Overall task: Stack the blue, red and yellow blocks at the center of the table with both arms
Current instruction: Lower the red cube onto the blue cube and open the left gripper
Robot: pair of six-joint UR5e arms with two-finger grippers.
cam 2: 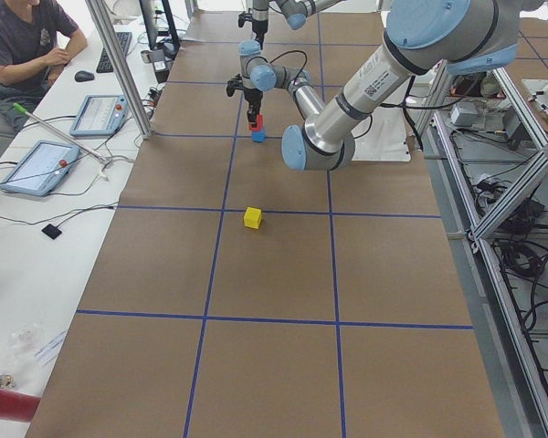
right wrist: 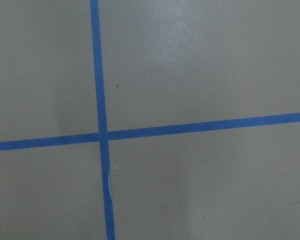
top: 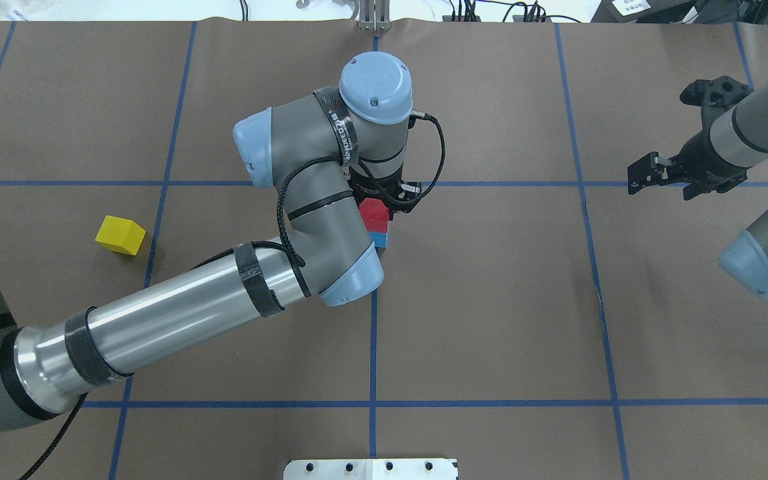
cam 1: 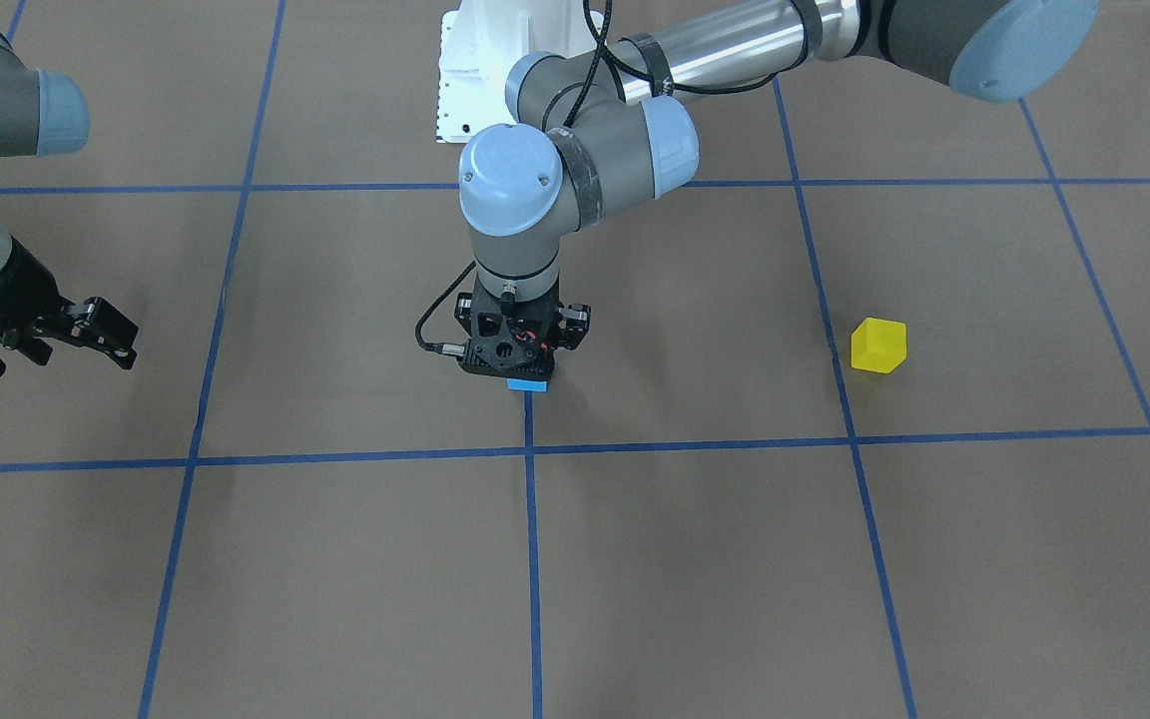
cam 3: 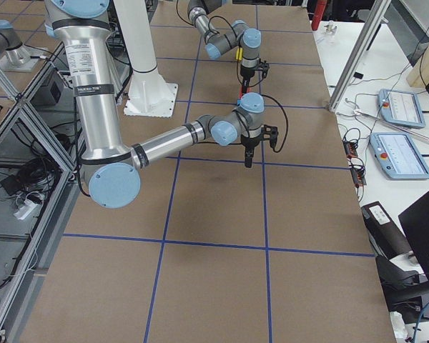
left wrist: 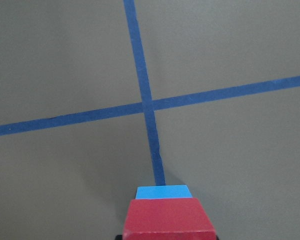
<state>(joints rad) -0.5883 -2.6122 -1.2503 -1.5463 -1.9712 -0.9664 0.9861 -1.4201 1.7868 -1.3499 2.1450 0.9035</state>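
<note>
A red block sits on a blue block at the table's center, by a tape crossing. My left gripper points straight down and is shut on the red block. In the front view the gripper hides the red block and only an edge of the blue block shows. The left wrist view shows the red block on top of the blue block. A yellow block lies alone on the table's left side; it also shows in the front view. My right gripper is open and empty, far to the right.
Brown table cover with a grid of blue tape lines. The left arm's forearm stretches over the near left part of the table. A white base plate stands at the robot's side. An operator sits beyond the table's far edge.
</note>
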